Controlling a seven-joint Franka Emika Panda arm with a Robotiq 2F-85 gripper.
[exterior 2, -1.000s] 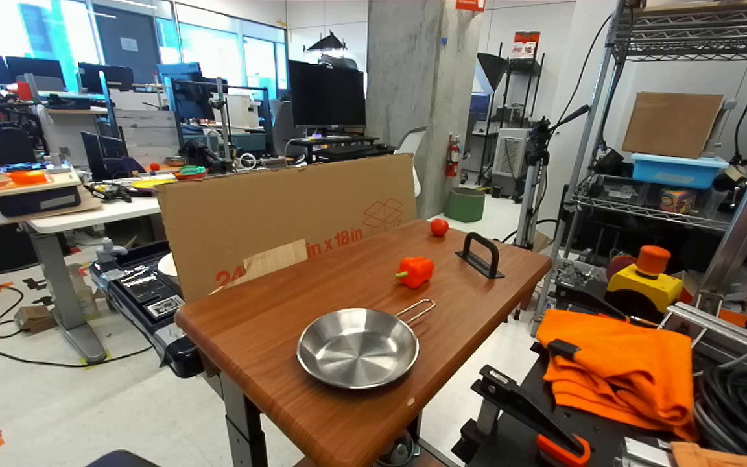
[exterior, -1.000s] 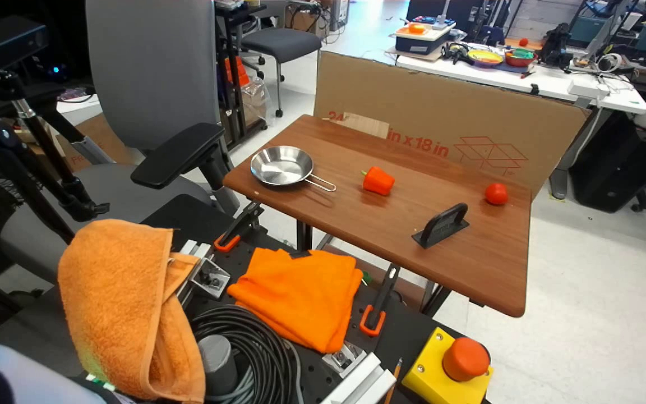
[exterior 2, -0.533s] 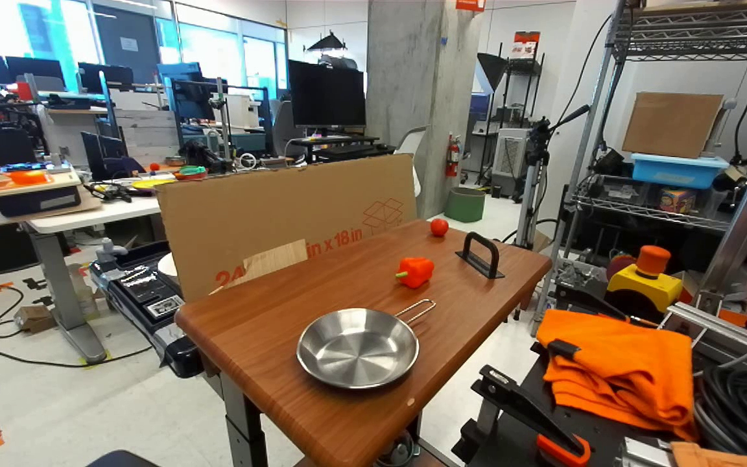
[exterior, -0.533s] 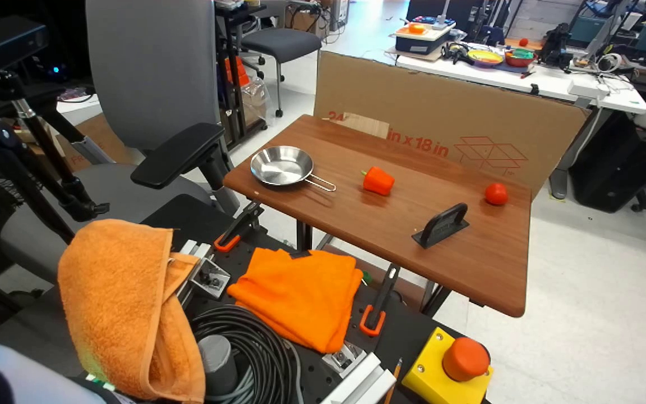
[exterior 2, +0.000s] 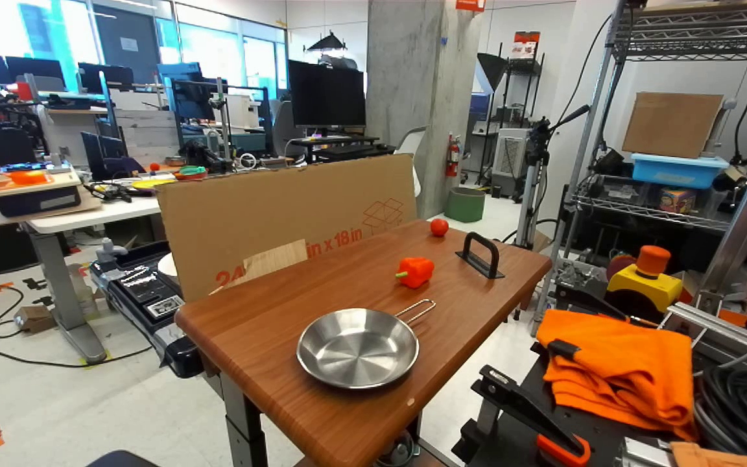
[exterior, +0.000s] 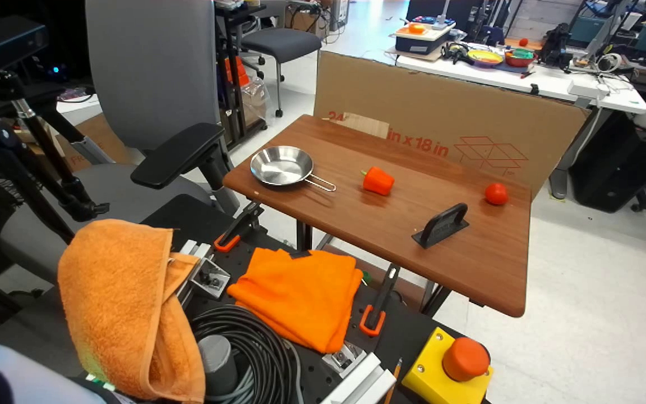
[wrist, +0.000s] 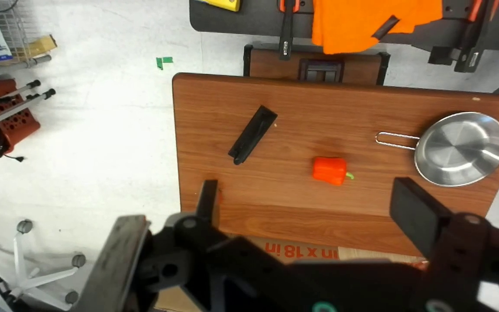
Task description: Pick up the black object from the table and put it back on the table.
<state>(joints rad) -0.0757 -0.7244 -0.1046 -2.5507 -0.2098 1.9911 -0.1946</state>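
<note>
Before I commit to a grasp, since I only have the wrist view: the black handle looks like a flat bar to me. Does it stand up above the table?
Observer: Yes. An exterior view shows the black handle as an arch over a flat base, with a gap under the arch.
Operator: Does the finger at the left of my picture hide anything?
Observer: Yes, most of a red ball: both exterior views show it on the table, near the cardboard.
</note>
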